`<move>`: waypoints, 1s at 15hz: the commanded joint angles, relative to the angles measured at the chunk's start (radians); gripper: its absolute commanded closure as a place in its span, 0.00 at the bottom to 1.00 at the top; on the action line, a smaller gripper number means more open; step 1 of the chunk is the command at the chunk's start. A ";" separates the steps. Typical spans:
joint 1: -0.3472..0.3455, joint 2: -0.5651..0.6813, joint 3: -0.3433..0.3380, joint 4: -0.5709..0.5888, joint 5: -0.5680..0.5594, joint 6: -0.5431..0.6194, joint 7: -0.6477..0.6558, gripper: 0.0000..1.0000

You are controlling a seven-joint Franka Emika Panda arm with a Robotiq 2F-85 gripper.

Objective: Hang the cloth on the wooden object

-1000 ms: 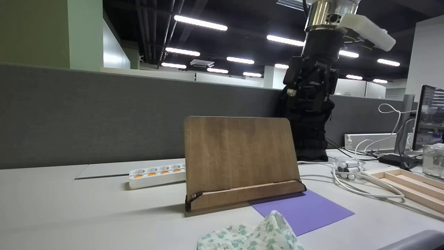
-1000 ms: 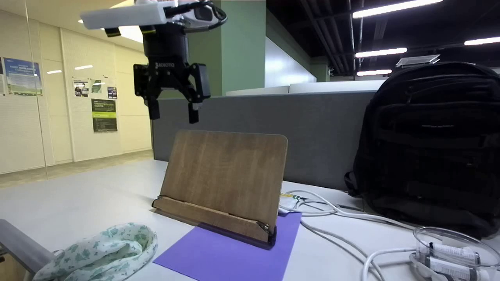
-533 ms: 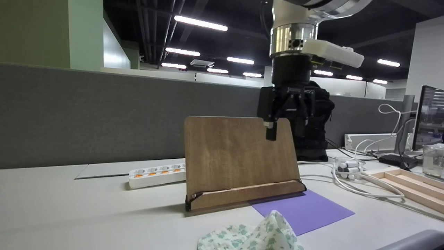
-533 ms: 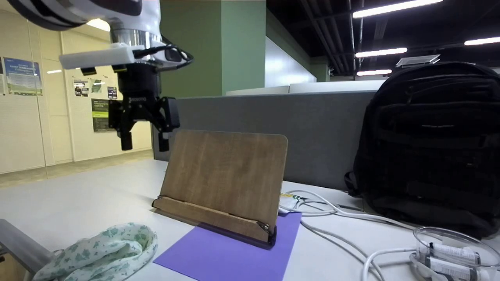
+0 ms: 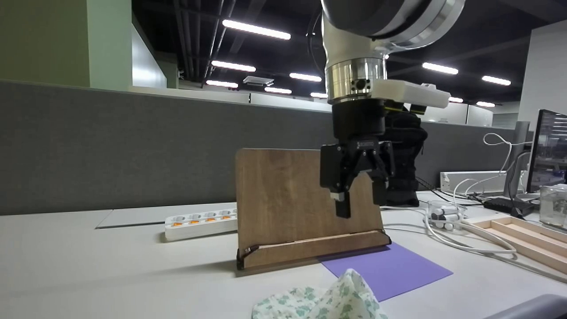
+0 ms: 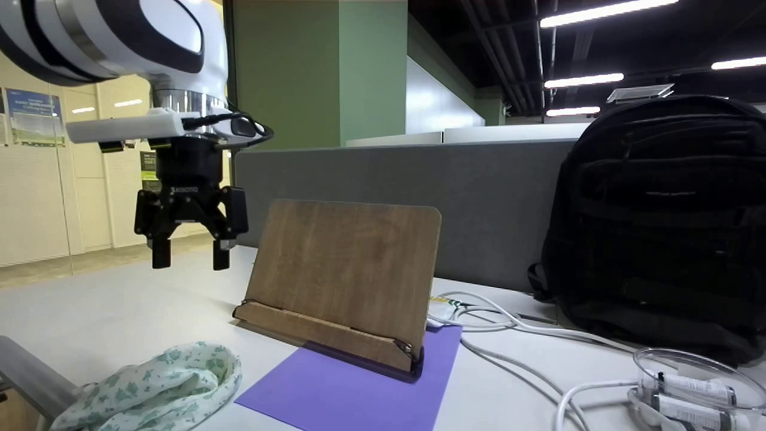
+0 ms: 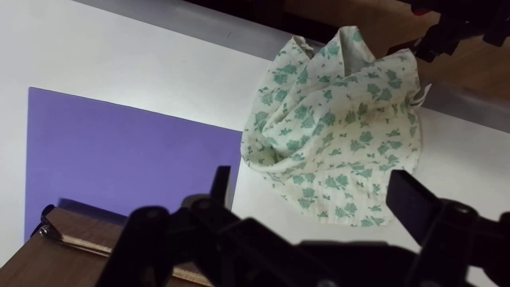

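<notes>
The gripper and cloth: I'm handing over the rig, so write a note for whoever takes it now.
Gripper: open, nothing held, above the white table.
Cloth: rumpled on the table, near its edge, beside the purple sheet.
Wooden stand: board tilted back, nothing draped on it.
Done: no grasp or hanging yet.
Left: grasp the cloth, lift it, likely drape it over the stand's top edge.

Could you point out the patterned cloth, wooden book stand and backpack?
Patterned cloth point(image 7: 336, 129), wrist view: crumpled middle.
Wooden book stand point(image 6: 342, 278), in an exterior view: leaning panel.
Backpack point(image 6: 652, 230), in an exterior view: front.
</notes>
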 commanded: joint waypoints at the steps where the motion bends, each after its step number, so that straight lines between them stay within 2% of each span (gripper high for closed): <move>1: 0.015 0.027 -0.004 0.001 -0.019 0.014 0.028 0.00; 9: 0.041 0.158 0.019 0.000 -0.034 0.101 0.059 0.00; 12: 0.042 0.204 0.035 0.001 -0.097 0.134 0.118 0.00; 15: 0.037 0.259 0.039 0.000 -0.200 0.170 0.239 0.00</move>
